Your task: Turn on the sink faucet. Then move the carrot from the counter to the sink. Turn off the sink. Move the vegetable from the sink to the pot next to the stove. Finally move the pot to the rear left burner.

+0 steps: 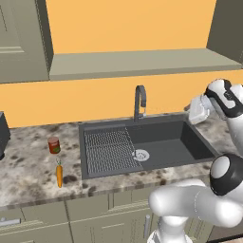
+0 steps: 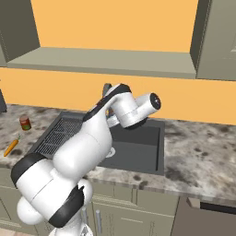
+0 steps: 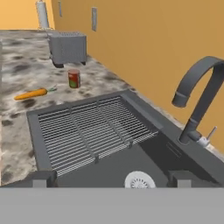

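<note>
The dark gooseneck sink faucet stands behind the sink, and I see no water at its spout. Its small silver lever sticks out at the base. My gripper hovers open above the basin's right end, to the right of the faucet, with nothing between its fingers. The orange carrot lies on the speckled counter left of the sink. The pot and the stove are out of view.
A short red can stands just behind the carrot. A grey appliance sits farther left on the counter. The ribbed drainer covers the sink's left half, the round drain beside it. Wall cabinets hang overhead.
</note>
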Robot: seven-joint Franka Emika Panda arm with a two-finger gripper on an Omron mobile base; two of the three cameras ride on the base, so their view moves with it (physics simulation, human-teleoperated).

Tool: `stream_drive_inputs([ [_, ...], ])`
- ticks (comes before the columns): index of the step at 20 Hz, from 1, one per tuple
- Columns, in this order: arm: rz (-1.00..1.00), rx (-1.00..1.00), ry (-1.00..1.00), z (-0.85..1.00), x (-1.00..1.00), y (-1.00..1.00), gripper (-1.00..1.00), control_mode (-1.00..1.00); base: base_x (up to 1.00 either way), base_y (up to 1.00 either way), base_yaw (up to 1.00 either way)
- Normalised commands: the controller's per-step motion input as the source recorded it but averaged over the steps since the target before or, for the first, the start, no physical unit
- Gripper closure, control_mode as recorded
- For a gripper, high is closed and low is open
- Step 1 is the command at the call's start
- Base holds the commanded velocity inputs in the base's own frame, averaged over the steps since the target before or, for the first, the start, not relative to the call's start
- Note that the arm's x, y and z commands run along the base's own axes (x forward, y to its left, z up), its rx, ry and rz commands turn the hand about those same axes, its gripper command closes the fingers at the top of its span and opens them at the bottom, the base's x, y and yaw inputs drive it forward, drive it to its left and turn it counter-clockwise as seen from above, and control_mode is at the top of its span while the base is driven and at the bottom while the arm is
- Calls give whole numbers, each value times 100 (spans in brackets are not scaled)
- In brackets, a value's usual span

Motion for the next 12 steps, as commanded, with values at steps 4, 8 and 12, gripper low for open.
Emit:
stream_drive_inputs([
  [4, 5, 1, -14, -17, 22, 18, -100, -100, 0, 0, 0],
  [8, 0, 1, -2, -5, 26, 24, -100, -100, 0, 0, 0],
  [12, 0, 0, 0, -6, 25, 27, -100, -100, 0, 0, 0],
])
